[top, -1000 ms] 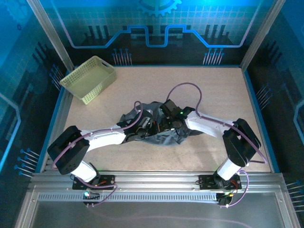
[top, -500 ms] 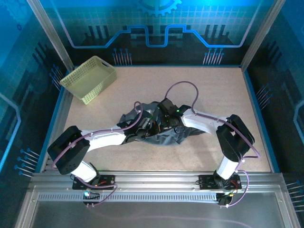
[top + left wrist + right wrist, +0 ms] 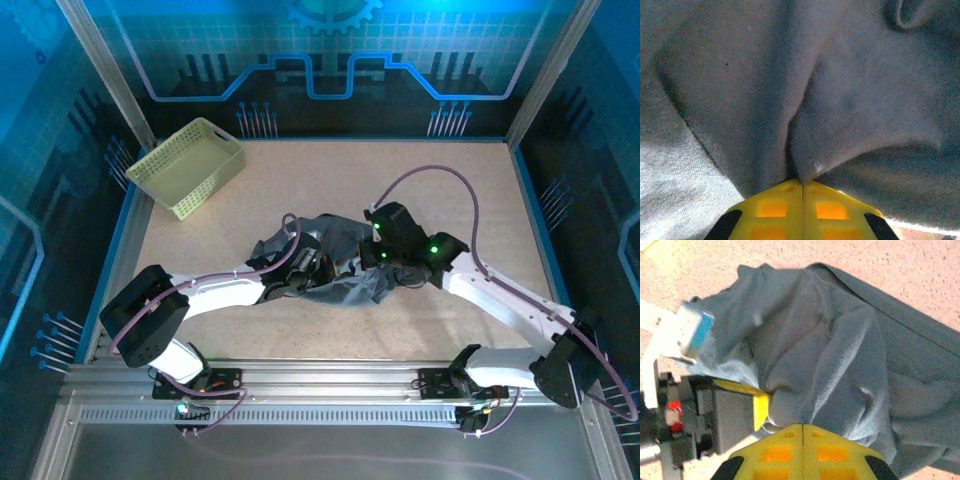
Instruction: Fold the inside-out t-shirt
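The inside-out t-shirt [image 3: 340, 290] lies crumpled in a dark grey heap at the middle of the table. My left gripper [image 3: 318, 266] reaches into the heap from the left and is shut on a fold of its cloth [image 3: 840, 100], with the yellow jaws [image 3: 802, 181] pressed together. On the right side of the heap my right gripper [image 3: 373, 262] is also shut, pinching a bunched ridge of the t-shirt [image 3: 830, 350] at its tips [image 3: 803, 426]. A yellow finger of the left gripper [image 3: 759, 407] shows close by in the right wrist view, half buried in fabric.
A pale yellow-green lattice basket [image 3: 188, 165] stands at the far left corner, well away from the cloth. Bare speckled tabletop [image 3: 450, 190] surrounds the heap. Purple cables loop above both forearms.
The right gripper has shut on the cloth. The right arm has swung its elbow far out to the right and its wrist has shifted slightly right. The left arm has stayed still.
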You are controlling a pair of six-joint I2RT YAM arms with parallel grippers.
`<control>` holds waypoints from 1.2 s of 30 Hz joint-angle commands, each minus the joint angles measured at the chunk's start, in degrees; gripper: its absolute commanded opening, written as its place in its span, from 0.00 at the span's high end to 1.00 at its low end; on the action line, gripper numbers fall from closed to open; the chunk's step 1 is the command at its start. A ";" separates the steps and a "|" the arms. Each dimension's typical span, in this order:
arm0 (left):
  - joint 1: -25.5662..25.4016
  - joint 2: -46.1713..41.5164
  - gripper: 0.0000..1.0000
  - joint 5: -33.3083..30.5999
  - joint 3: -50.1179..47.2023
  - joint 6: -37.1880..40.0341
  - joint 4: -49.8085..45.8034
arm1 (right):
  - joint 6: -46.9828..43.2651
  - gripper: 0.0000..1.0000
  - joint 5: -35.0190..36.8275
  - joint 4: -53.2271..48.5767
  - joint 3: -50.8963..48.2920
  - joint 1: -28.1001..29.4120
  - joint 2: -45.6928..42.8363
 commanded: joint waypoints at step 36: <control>-4.91 2.87 0.92 -0.86 2.35 3.85 -1.63 | 4.57 0.57 -5.53 7.26 -20.69 -5.54 -1.52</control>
